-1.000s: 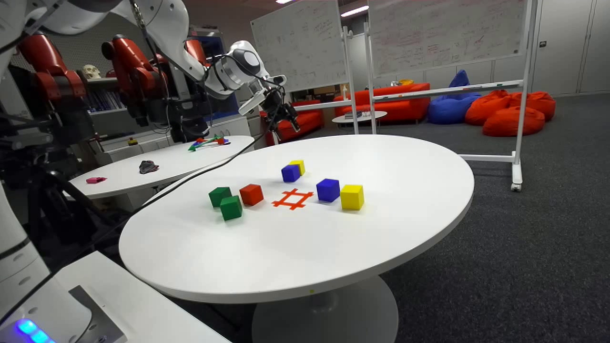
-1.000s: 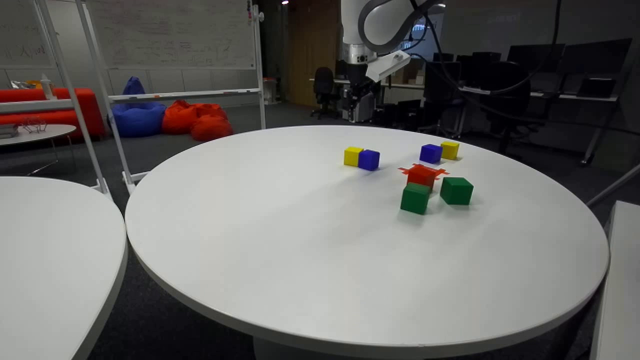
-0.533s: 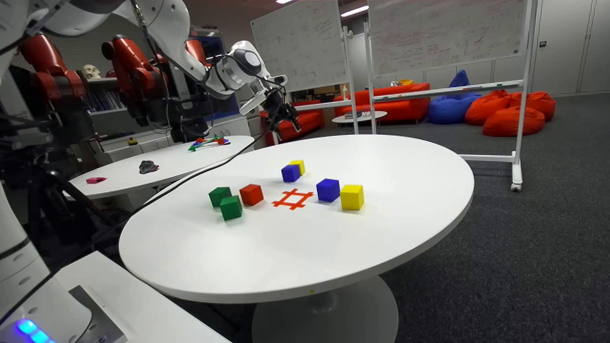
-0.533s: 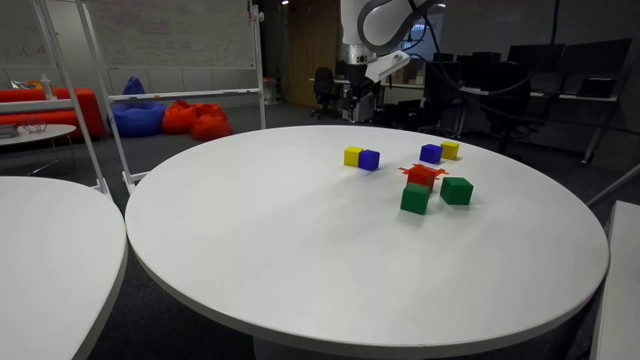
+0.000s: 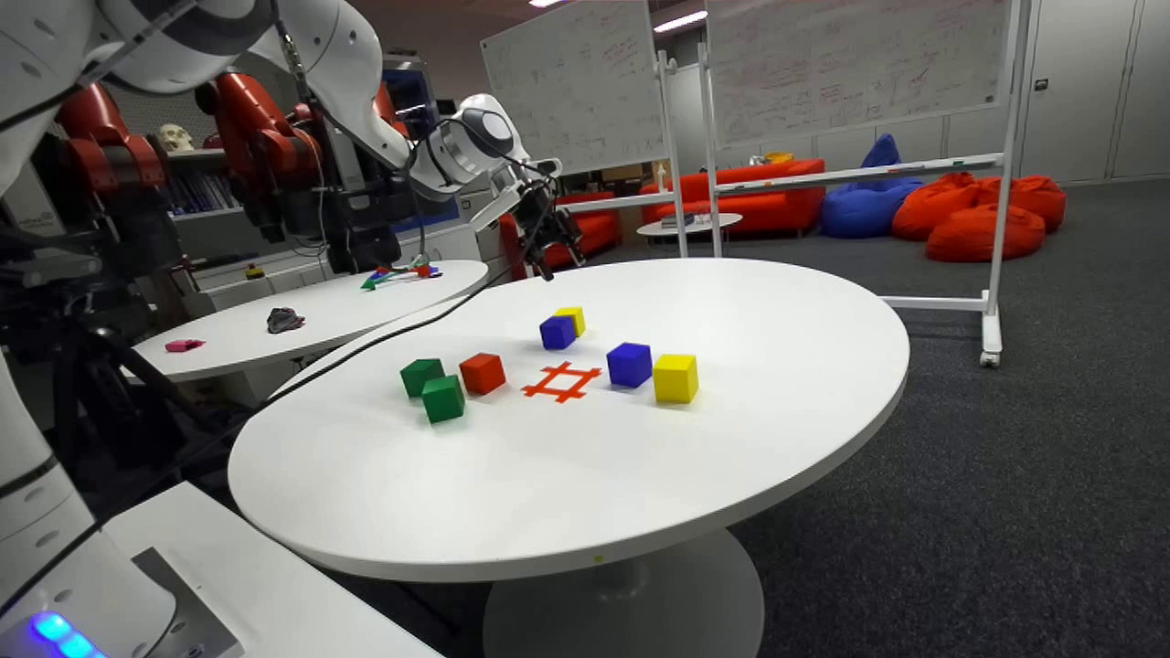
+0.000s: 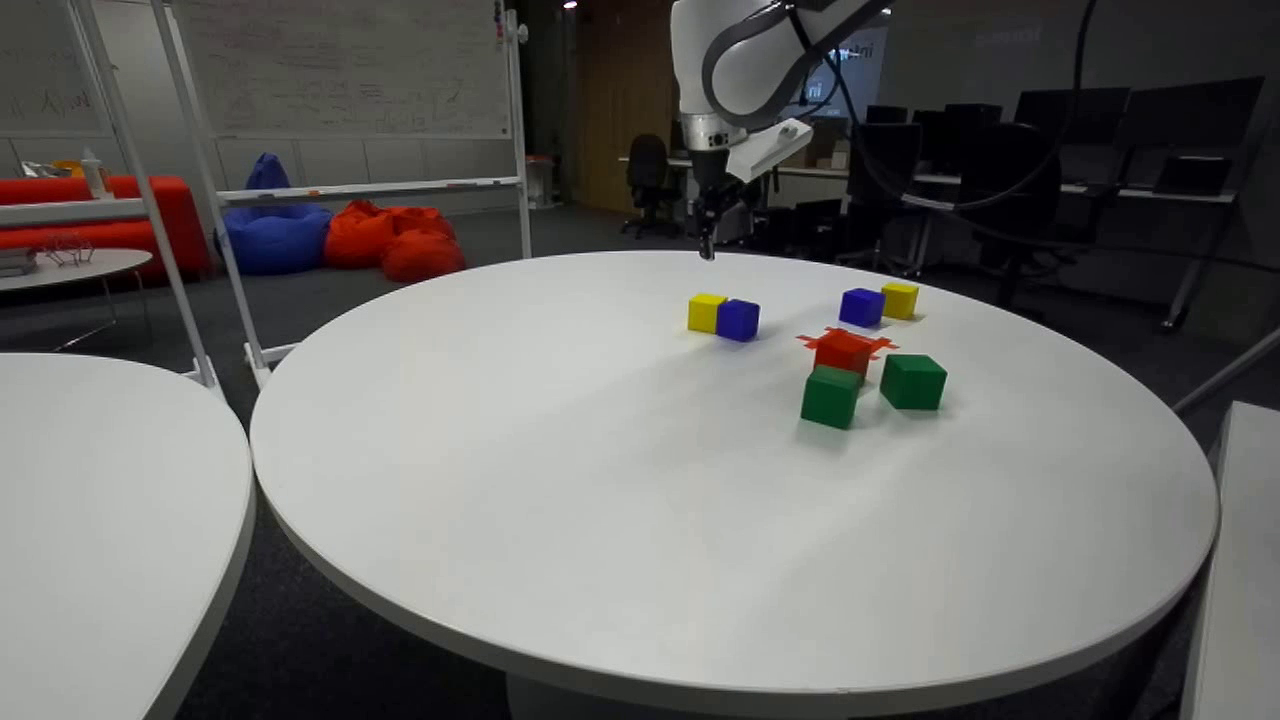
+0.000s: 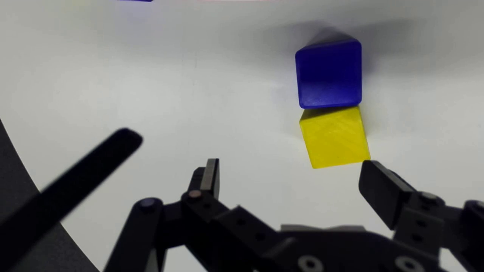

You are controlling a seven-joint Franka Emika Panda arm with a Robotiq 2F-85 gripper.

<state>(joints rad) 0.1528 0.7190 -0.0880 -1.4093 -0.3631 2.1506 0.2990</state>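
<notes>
While backed by whiteboards and poised above a round white table, held the Franka Emika Panda arm outstretched, seemingly for access from above. Carried nothing in the Robotiq gripper, spread wide, apparently leaving room for a cube. Saw a red hash-shaped outline on the table, likely a position mark. Nearest below, found a yellow cube against or almost against a blue cube; on opposite sides of the outline, a second blue cube beside a second yellow cube, and a red cube near two green cubes. Made out unreadable whiteboard handwriting, cut-off lettering perhaps ending "ini", and no legible brand.
</notes>
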